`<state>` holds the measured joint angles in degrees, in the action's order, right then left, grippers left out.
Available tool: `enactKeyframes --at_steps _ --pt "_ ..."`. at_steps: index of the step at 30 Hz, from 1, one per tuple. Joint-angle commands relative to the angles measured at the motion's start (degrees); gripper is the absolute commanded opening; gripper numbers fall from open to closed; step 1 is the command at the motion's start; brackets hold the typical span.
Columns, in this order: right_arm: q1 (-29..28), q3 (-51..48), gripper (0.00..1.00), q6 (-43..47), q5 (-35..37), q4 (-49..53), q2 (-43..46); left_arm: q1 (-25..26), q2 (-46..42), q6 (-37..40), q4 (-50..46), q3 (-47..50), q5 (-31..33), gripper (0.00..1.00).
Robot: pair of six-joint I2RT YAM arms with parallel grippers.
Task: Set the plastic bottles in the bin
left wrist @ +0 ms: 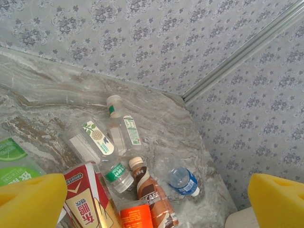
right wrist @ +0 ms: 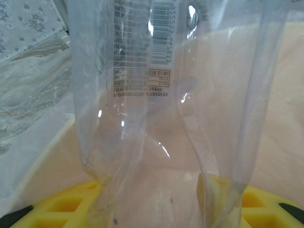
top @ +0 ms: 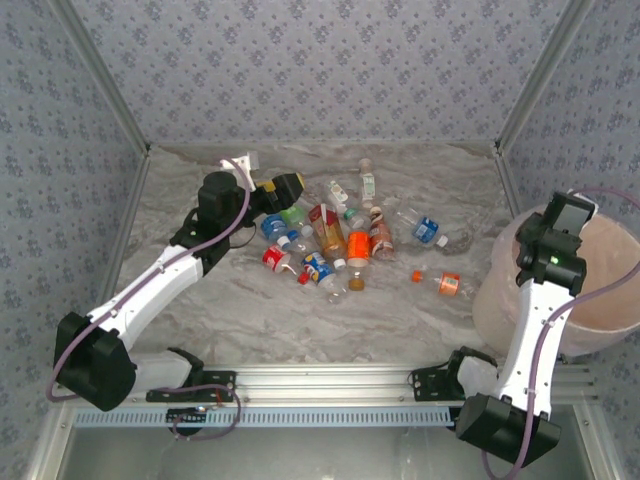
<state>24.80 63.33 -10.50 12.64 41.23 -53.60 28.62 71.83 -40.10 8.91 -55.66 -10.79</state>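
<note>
Several plastic bottles (top: pixel 330 240) lie in a heap at the middle back of the table. My left gripper (top: pixel 287 186) hovers at the heap's left edge, open and empty. From the left wrist, its yellow fingers (left wrist: pixel 33 202) stand wide apart above a brown coffee bottle (left wrist: pixel 152 194), a blue-labelled bottle (left wrist: pixel 183 180) and a red carton-like container (left wrist: pixel 88 199). My right gripper (top: pixel 568 212) is over the pale pink bin (top: pixel 600 300). The right gripper (right wrist: pixel 156 199) is shut on a clear plastic bottle (right wrist: pixel 142 95), held between the yellow pads (right wrist: pixel 71 209), with the bin's inside (right wrist: pixel 285 118) behind it.
Apart from the heap, an orange-labelled bottle (top: pixel 447 284) and an orange cap (top: pixel 416 276) lie toward the bin. A blue-labelled bottle (top: pixel 425 230) lies at the back right. Patterned walls close off the back and sides. The bin stands at the table's right edge.
</note>
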Motion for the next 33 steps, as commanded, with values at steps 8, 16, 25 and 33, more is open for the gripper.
enactKeyframes --at_steps 8,16,25,33 --pt "-0.27 -2.23 0.51 -0.86 -3.12 -9.9 -3.03 0.23 1.76 0.68 -0.69 -1.03 1.25 0.98" --pt "-2.0 -2.85 0.55 -1.05 -1.83 -9.56 -3.36 0.21 1.82 1.08 -1.52 -1.21 2.41 0.98" --pt "-2.82 -5.44 0.71 -0.66 -4.72 -9.71 1.69 0.13 2.28 1.0 -2.13 -1.37 2.69 0.98" --pt "-3.33 -6.51 0.8 0.22 -6.67 -11.22 3.17 0.15 0.78 0.77 -2.66 -0.47 3.59 0.98"
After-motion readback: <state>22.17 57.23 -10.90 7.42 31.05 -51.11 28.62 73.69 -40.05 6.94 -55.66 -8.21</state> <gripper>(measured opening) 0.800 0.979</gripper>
